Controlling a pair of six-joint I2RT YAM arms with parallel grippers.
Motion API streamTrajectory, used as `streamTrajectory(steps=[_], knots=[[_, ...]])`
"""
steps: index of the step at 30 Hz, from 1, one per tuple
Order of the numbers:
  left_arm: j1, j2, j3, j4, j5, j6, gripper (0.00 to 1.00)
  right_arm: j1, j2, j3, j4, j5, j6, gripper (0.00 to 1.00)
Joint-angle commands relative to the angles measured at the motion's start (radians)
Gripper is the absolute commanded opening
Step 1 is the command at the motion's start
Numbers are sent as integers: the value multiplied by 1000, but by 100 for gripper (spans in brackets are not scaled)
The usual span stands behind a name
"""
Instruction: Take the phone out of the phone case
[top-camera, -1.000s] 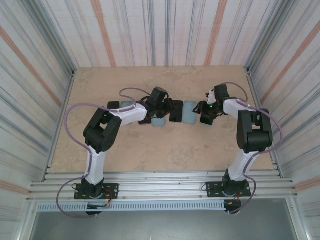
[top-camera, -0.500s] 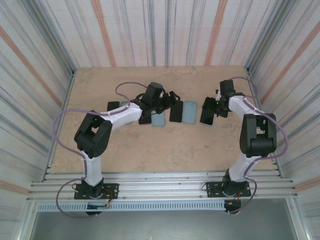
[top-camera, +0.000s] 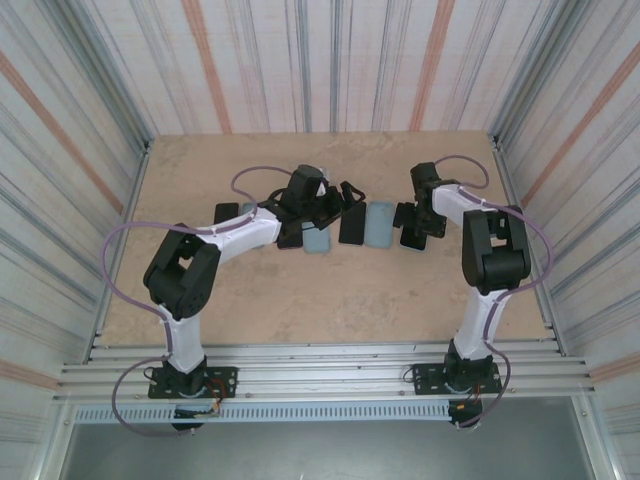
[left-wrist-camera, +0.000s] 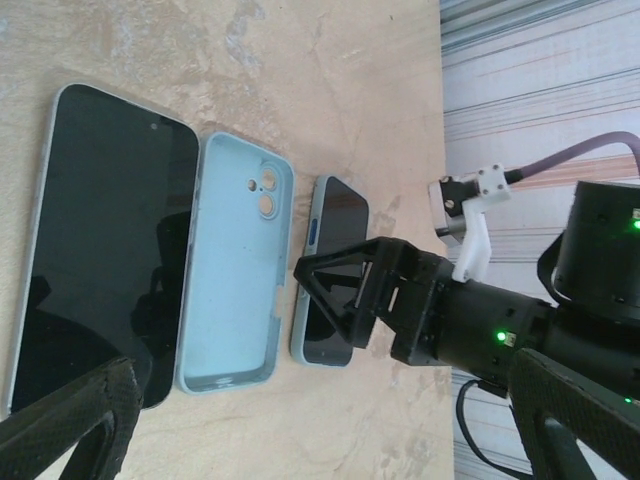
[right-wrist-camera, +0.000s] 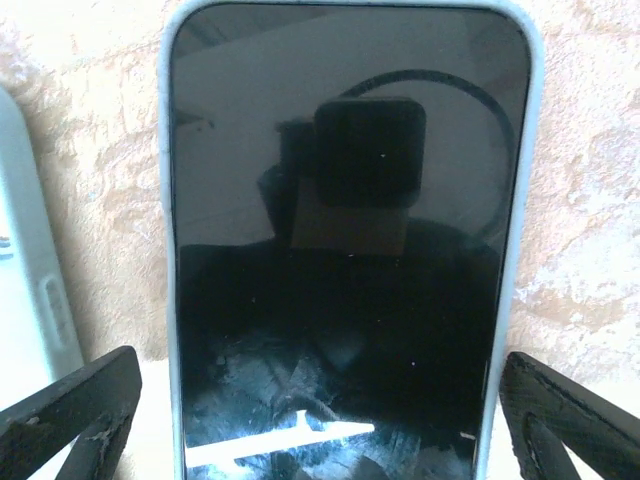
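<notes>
the left gripper (left-wrist-camera: 320, 400) hangs spread wide over the beige stone-look table (left-wrist-camera: 330, 80), holding nothing. past it lie a bare black slab phone (left-wrist-camera: 100, 260), an empty pale blue rubber case (left-wrist-camera: 235, 270), then a black phone inside a pale blue case (right-wrist-camera: 345, 240). the right gripper (right-wrist-camera: 320, 400) stands open astride this one.

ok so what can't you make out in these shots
- Right wrist view: the black-screened phone in its pale blue case is cut off by the bottom edge, lower end unseen.
- Left wrist view: the right arm's black fingers cover part of that phone.
- Top view: the left arm hides parts of the items beneath it; too small to tell which phones are cased.
</notes>
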Motion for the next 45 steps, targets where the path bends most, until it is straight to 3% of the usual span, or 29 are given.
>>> streamTrajectory(steps=[1,8,15,20,31,38,45], knots=[[10,-56,-20,40,35,-28,99,18,45,27,-51,44,54,92],[19,-60,-38,47,48,-44,98,30,82,78,-160,75,112,86],[25,-55,-38,47,61,-46,98,28,83,41,-136,33,124,71],[28,-60,-29,35,64,-32,98,18,44,34,-109,8,86,66],[34,-8,83,-37,132,35,94,-80,-297,-200,125,-191,-80,56],[6,65,243,-100,193,114,90,-74,-556,-357,284,-345,-195,53],[-41,125,407,-235,186,179,85,-29,-679,-389,307,-438,-252,51]])
